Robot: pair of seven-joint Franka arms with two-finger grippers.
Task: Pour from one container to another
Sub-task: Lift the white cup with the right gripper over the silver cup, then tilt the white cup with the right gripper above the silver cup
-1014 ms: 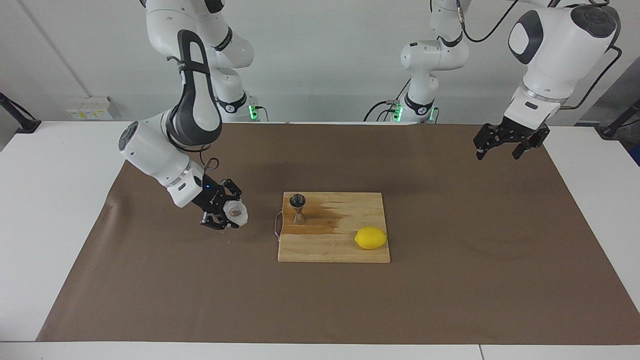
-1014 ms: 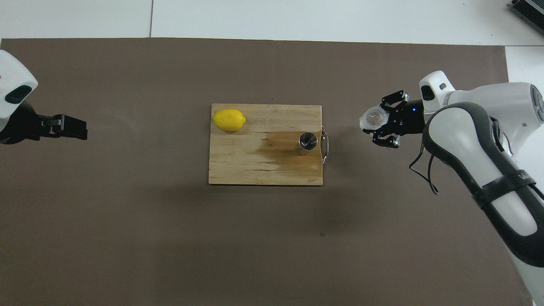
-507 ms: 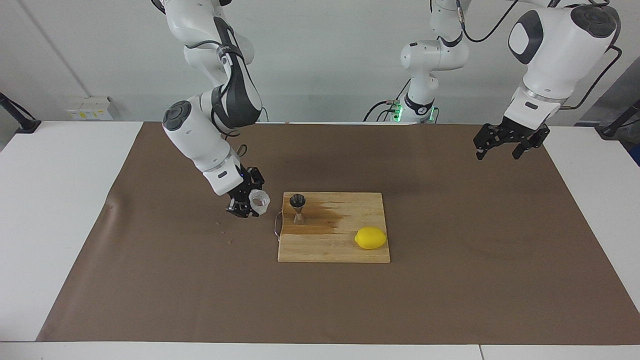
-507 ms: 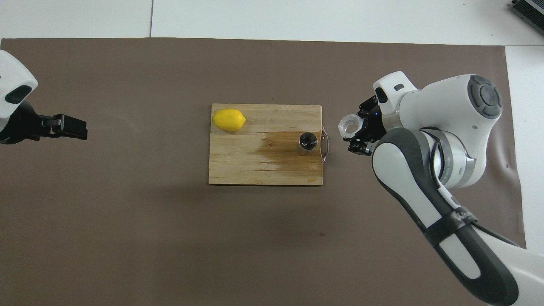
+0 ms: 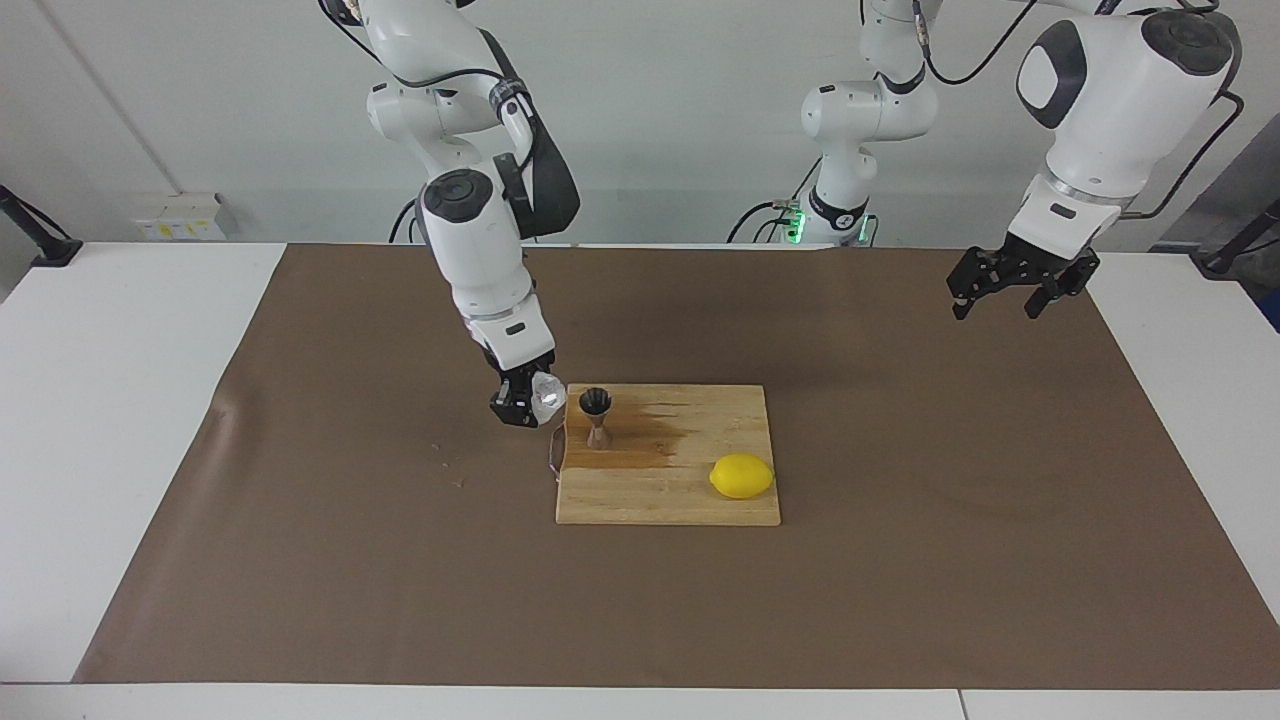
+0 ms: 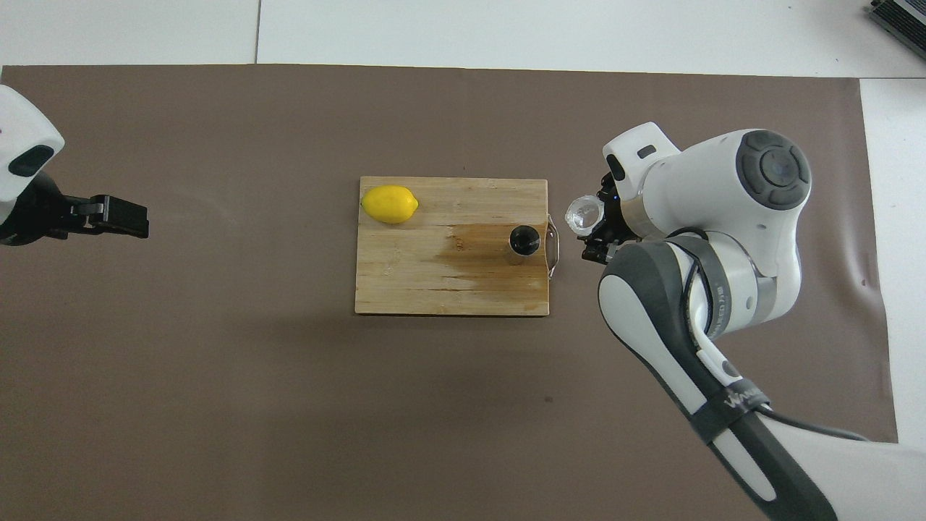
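My right gripper (image 5: 524,402) is shut on the small clear faceted glass cup (image 5: 547,397), holding it in the air over the brown mat just off the cutting board's edge, beside the steel jigger (image 5: 596,415). The cup is a little higher than the jigger's top rim and apart from it. The cup (image 6: 584,213) and right gripper (image 6: 597,233) also show in the overhead view. The jigger (image 6: 524,241) stands upright on the wooden cutting board (image 5: 660,500), dark inside. My left gripper (image 5: 1010,292) is open and empty, waiting in the air over the mat at the left arm's end.
A yellow lemon (image 5: 742,476) lies on the board, farther from the robots than the jigger. A dark wet stain (image 6: 470,250) spreads on the board beside the jigger. The board (image 6: 434,293) has a wire handle (image 6: 553,250) on the edge toward the right arm's end. Brown mat (image 5: 900,560) covers the table.
My right arm swung the cup toward the board, from well out over the mat to just beside the jigger, and its forearm rose more upright. The left arm has not moved.
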